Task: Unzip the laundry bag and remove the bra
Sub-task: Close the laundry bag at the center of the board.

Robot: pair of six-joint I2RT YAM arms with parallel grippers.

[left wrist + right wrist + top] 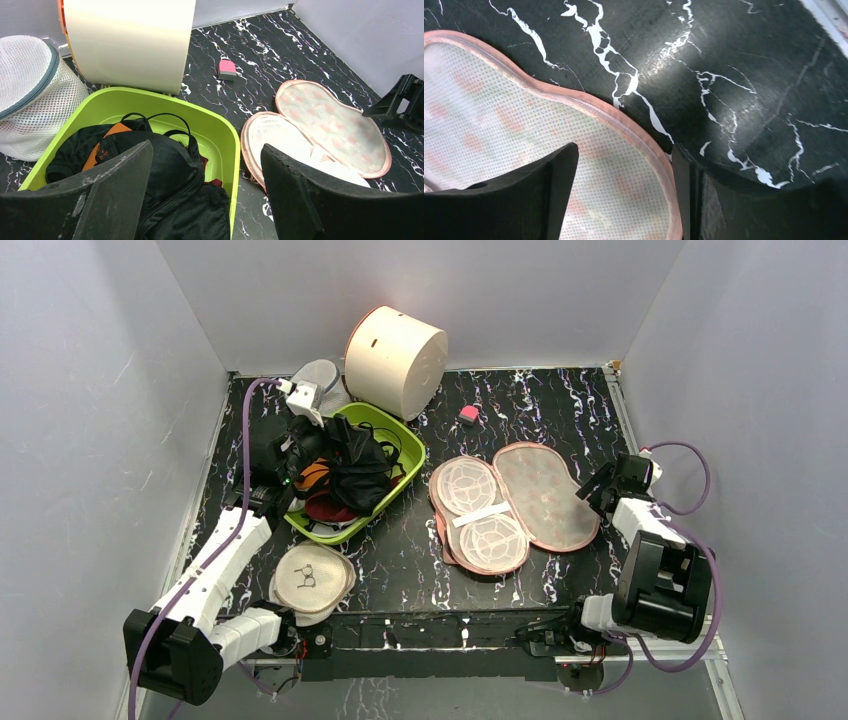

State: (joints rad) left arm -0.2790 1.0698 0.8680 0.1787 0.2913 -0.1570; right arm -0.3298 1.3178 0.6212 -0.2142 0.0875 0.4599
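The laundry bag (pixel 515 505) lay unzipped and spread flat like an open book, a little toward 3 o'clock of the worktop's (pixel 560 410) middle. Its two mesh-lined halves faced up and held no dark garment. The bra (pixel 170 170) sat on top of a heap of clothing in the green basket (pixel 150 95), at about 10 o'clock from the bag.

The left fingers (pixel 120 180) stood wide apart well above the worktop and appeared to grip nothing. The right fingers (pixel 524 190) were also parted and empty. They straddled the bag's pink piped rim at its 3 o'clock edge, one over the mesh and one over bare worktop.

The bra looked light and soft, with padded cups that would spring back when squeezed. Its thin straps looped loosely and could catch on the other garments or on the basket rim. A pinch across a cup edge or the centre bridge seemed safer than taking a strap. The bag looked limp and light, and the piped rim was probably its firmest hold.
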